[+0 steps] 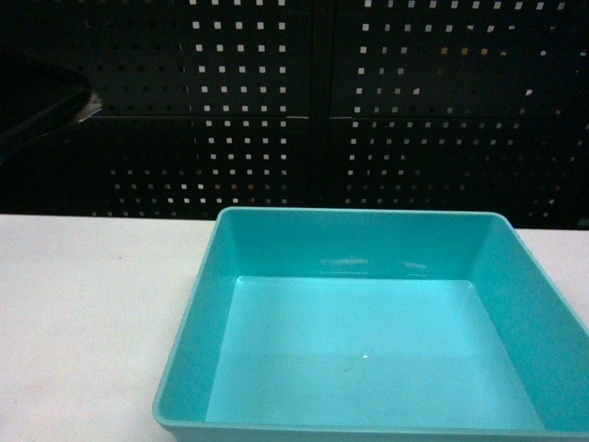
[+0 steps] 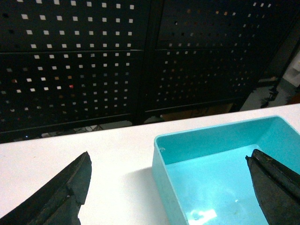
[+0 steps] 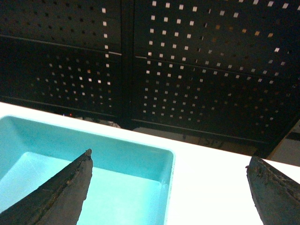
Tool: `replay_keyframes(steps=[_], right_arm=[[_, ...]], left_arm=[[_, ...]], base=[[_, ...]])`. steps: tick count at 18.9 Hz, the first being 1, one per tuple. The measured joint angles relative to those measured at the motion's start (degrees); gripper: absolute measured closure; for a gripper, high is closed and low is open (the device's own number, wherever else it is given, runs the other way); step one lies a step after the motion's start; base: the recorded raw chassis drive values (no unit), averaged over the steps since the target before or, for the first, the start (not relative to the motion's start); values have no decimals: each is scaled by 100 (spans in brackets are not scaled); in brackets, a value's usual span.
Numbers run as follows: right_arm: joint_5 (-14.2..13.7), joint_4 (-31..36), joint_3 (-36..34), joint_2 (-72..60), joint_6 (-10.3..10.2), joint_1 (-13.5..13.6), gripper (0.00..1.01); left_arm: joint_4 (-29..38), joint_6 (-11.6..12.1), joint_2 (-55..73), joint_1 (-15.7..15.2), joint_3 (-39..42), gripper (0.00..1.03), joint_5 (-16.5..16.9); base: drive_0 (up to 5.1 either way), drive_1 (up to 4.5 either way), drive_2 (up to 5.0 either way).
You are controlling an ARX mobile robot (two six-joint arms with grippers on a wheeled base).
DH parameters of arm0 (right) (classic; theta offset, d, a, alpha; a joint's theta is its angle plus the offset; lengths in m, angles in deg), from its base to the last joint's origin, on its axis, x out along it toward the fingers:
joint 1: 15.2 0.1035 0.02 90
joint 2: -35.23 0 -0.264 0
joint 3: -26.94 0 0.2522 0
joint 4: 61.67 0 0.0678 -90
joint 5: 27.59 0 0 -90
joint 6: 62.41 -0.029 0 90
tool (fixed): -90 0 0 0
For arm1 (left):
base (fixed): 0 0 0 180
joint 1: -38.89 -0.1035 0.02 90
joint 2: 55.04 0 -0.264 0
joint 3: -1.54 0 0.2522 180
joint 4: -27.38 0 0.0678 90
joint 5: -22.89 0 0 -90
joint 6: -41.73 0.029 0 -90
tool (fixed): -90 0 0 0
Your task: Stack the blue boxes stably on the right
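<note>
One turquoise tub [image 1: 368,331] is seen on the white table [image 1: 83,304], lower right of the head frame. Both pincers [image 2: 168,187] [image 3: 168,187] are held apart, empty. It is judged light, stiff, slippery; the rolled rim is best gripped.

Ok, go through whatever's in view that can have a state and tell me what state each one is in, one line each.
turquoise tub: upright on the white table, empty, nothing stacked in or under it that shows.
left tool: open, fingers spread wide, held well above the table, holding nothing.
right tool: open, fingers spread wide, held well above the table, holding nothing.
</note>
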Motion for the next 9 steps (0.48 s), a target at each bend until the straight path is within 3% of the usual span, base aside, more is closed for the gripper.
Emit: replay_keyframes(steps=[5,9], right_arm=[[-17,-92,968,-1753,232,168,3],[-114,-153,1204,-2503,321,236,3]], left_arm=[[-678,33,1790,358,-1193,5,46],[-813,-7,2664,695,-1596,5,-321]], base=[[0,0,0],[0,0,0]])
